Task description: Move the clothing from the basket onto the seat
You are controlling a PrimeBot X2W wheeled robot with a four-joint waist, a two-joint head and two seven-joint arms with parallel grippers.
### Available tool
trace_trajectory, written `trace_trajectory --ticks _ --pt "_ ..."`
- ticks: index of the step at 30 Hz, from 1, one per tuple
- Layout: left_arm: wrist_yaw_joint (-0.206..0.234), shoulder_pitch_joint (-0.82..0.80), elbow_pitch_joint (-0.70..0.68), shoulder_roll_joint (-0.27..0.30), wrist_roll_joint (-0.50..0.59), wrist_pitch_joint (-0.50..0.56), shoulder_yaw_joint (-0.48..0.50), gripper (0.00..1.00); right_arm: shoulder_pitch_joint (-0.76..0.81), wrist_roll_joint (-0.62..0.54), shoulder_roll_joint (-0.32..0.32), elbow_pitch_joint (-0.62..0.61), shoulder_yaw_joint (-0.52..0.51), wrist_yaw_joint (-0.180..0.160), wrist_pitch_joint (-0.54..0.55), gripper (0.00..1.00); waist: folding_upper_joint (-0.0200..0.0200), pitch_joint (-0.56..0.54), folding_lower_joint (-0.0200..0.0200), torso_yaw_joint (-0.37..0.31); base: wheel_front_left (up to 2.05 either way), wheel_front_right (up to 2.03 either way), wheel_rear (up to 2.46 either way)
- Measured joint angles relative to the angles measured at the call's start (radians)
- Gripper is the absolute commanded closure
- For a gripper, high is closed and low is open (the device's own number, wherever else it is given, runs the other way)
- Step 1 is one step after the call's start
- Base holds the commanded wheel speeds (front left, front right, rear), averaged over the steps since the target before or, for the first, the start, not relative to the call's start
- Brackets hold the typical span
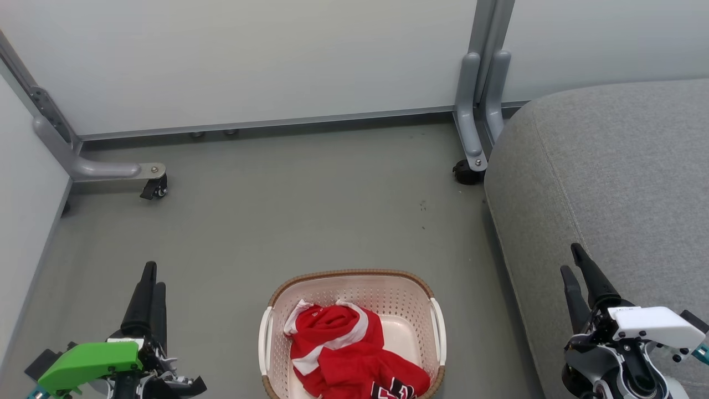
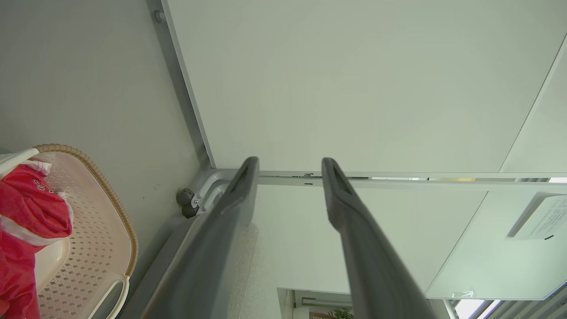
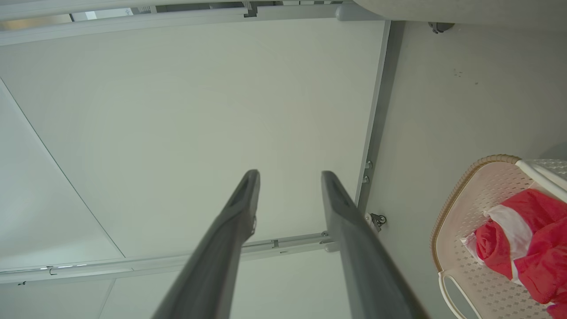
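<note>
Red fabric with white bands, the clothing (image 1: 343,349), lies crumpled inside the basket (image 1: 354,275). It is heaped more to the basket's left and near side, so part of the cream smooth bottom on the right is bare. At the near edge of the heap some black-and-white lettering (image 1: 396,390) shows, but it is folded and cut by the picture border, so I cannot read it. In the left wrist view a few small white marks on the red cloth are also too small to read. The basket stands on the grey floor (image 1: 277,210), and its brown woven-look rim and white side handles are clear to see. The seat (image 1: 609,177), grey upholstery with a stitched seam, is to the right of the basket, near it but apart, with a strip of floor between. The left gripper (image 1: 153,274), with a green cover, is to the left of the basket and apart from it; its two dark fingers stand apart with nothing between them. The right gripper (image 1: 570,258), with a white cover, is to the right of the basket, over the seat's edge in the head view, and its fingers are also spread and hold nothing. Beyond the basket pale panel walls (image 1: 249,55) rise on grey metal feet with casters. In the left wrist view a paper sheet (image 2: 542,217) shows on a far panel; its print is too small to read.
</note>
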Motion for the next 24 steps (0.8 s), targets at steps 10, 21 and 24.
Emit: trace_trajectory --ticks 10,21,24 --pt "0.0 0.002 -0.017 -0.001 0.026 -0.05 -0.045 0.0 0.005 -0.041 0.0 -0.02 0.025 0.0 -0.049 0.0 0.0 0.003 0.0001 0.0 0.0 0.0 0.0" --pt "0.0 -0.013 -0.091 0.0 0.205 -0.098 -0.085 0.0 0.005 -0.235 -0.001 -0.081 0.04 0.0 -0.097 0.0 0.0 0.006 0.0001 0.001 0.0 0.0 0.0" --pt "0.0 -0.012 -0.113 0.001 0.264 -0.11 -0.092 0.0 0.005 -0.293 -0.002 -0.1 0.049 0.0 -0.109 0.0 0.0 0.006 0.0001 0.001 0.0 0.0 0.0"
